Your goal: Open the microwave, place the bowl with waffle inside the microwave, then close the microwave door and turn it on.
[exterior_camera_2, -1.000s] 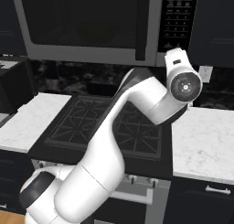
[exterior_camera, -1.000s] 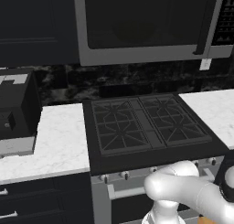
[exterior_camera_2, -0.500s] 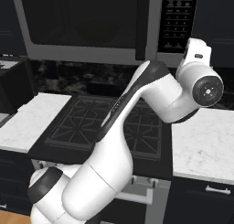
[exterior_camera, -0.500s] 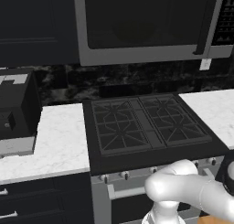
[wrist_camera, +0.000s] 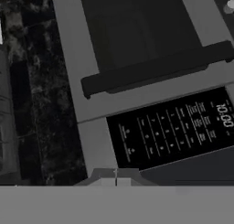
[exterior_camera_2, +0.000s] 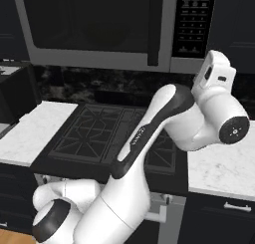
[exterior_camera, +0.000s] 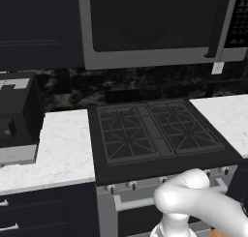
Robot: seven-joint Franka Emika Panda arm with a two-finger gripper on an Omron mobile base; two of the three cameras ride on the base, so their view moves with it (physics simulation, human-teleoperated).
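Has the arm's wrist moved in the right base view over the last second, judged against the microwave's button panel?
Yes. The wrist has swung rightward and slightly lower, away from under the button panel of the microwave, out over the right counter.

Microwave (exterior_camera: pixel 160 28), mounted high above the stove: a wide grey-framed appliance with a dark glass front. The microwave door (exterior_camera_2: pixel 94 26) is shut, flush with the frame; its dark vertical handle bar (exterior_camera_2: pixel 155 29) runs along the door's right edge. To the right of the handle lies the black button panel (exterior_camera_2: pixel 193 21), carrying rows of pale markings. In the hand view, rolled sideways, the handle bar (wrist_camera: pixel 157 67) lies above the button panel (wrist_camera: pixel 176 129).
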